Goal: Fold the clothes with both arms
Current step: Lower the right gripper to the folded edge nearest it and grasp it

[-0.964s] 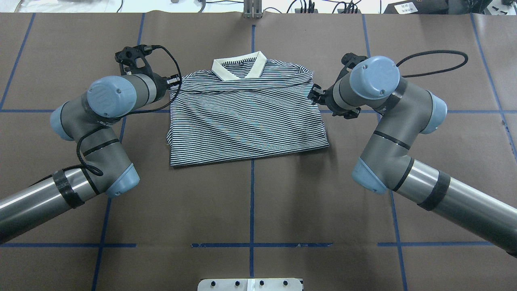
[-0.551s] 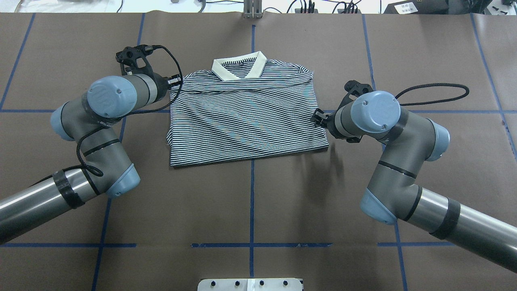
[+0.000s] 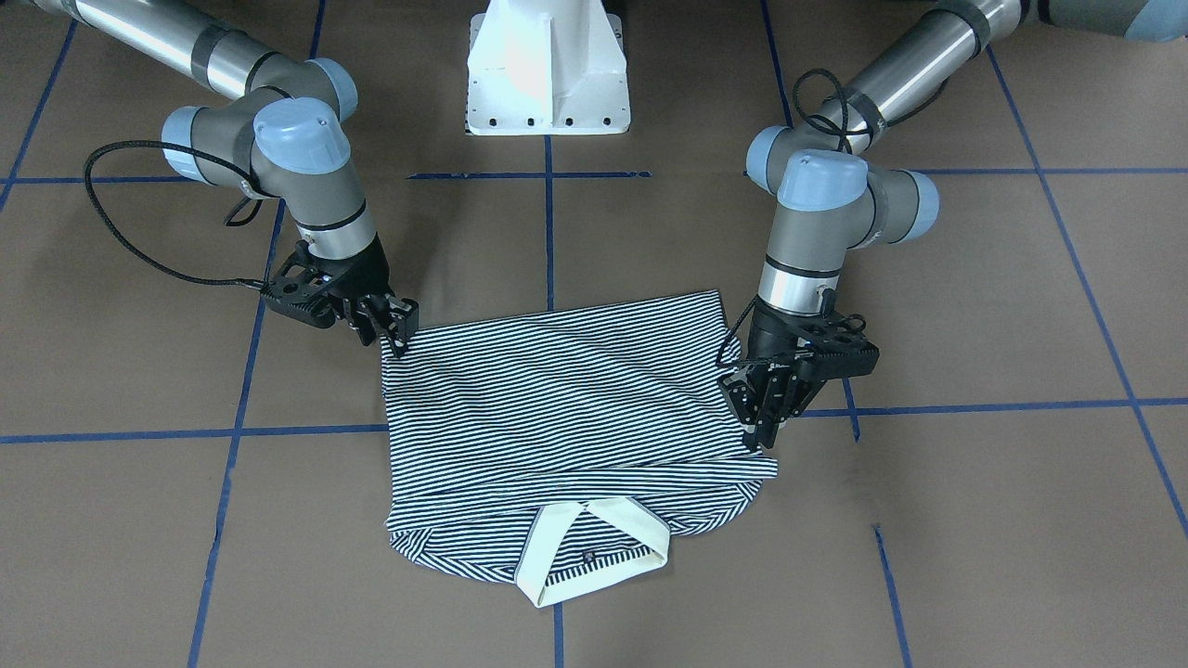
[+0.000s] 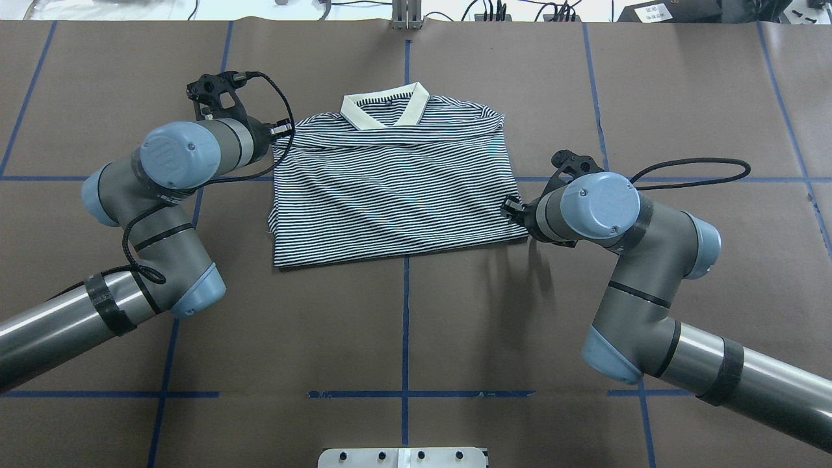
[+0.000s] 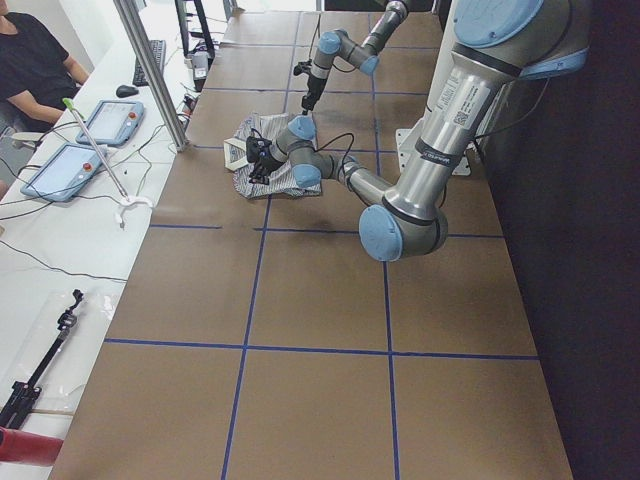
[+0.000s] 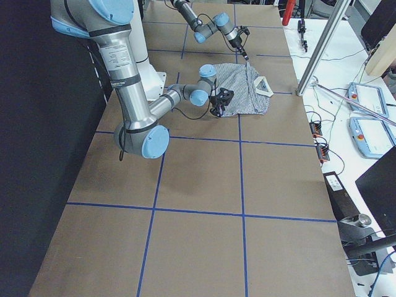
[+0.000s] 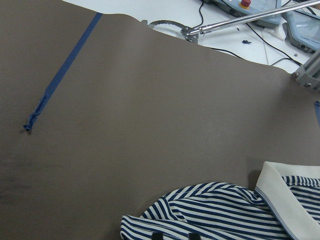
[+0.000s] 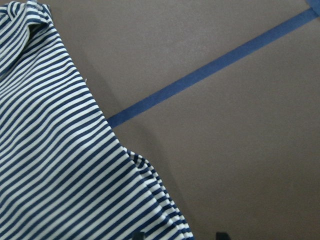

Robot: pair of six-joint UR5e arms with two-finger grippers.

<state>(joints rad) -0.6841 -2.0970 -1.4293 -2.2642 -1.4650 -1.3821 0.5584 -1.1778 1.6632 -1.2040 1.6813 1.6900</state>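
Observation:
The striped polo shirt [image 4: 396, 188] lies folded flat at the table's middle, its cream collar [image 4: 385, 107] on the far side from the robot. My left gripper [image 4: 281, 130] sits at the shirt's far left edge, and its fingers are slightly open above the fabric [image 7: 225, 215]. In the front-facing view it [image 3: 766, 436] points down at that edge. My right gripper [image 4: 509, 208] is low at the shirt's near right corner. It [image 3: 397, 339] stands open, with its fingertips either side of the shirt's edge [image 8: 150, 185].
Blue tape lines [image 4: 405, 325] cross the brown table cover. The white pedestal base [image 3: 548, 74] stands at the robot's side of the table. Beyond the far edge a white bench holds tablets [image 5: 95, 125] and cables, with a seated person [image 5: 30, 60] beside it.
My right gripper has slid along the shirt's right edge from the shoulder area toward the near corner. The left arm and the shirt have stayed still.

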